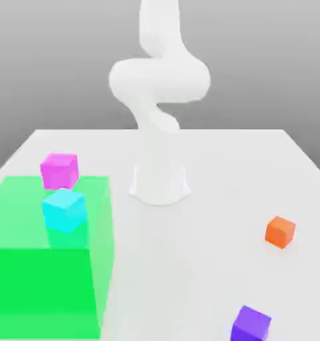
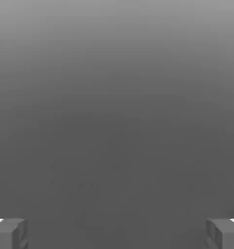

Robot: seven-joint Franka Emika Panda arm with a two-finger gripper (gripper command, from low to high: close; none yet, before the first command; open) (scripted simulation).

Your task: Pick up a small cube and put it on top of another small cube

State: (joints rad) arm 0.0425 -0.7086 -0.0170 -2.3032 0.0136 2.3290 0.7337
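The violet cube sits near the table's front edge at the exterior view's right, with the orange cube well apart behind it and bare table around both. At the left, a see-through green box has the cyan cube within its outline, the pink cube at its rear edge. In the hand view the tool has its fingertips wide apart, nothing between them.

Four cubes (violet-purple cube, orange cube, two others).
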